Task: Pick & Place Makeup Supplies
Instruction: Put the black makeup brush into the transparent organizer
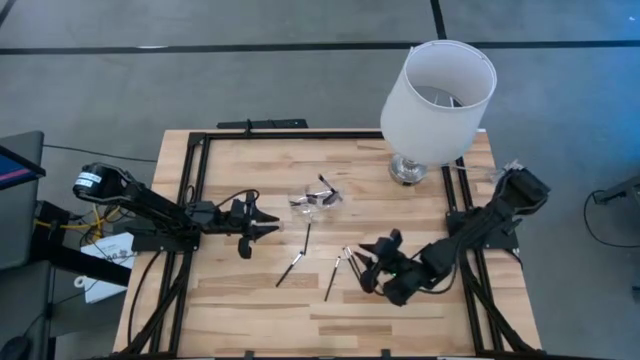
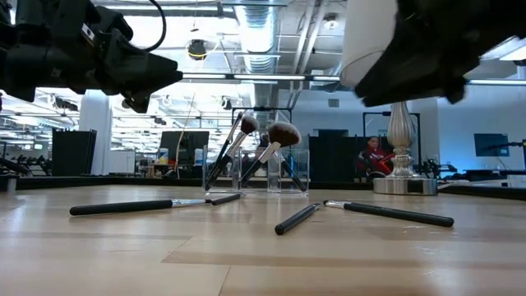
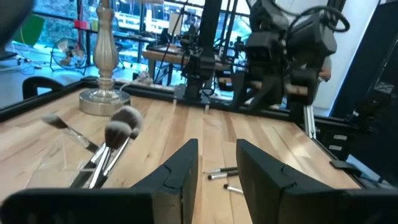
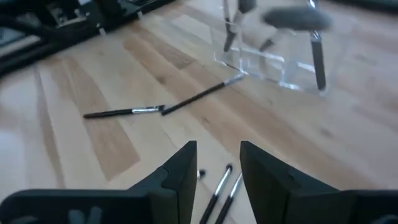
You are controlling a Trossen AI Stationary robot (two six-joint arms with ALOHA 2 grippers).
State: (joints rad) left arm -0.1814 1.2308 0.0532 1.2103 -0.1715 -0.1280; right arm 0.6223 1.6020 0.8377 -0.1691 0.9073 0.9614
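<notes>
Several thin dark-handled makeup brushes (image 2: 271, 144) already stand in the clear plastic holder (image 1: 317, 199). Five more brushes (image 1: 292, 262) lie on the wooden bench (image 1: 250, 310) just beside it. My right pincer (image 1: 368, 268) hovers near them, narrowly parted and empty; my left pincer (image 1: 262, 222) waits beside the holder, likewise.

You have black-handled makeup brushes (image 1: 294, 261) with silver ferrules lying on a pale, striped wood counter (image 1: 260, 310) edged by a black frame (image 1: 196, 165), near a clear holder (image 2: 256, 171) and a white-shaded lamp (image 1: 438, 95) on a silver base.
</notes>
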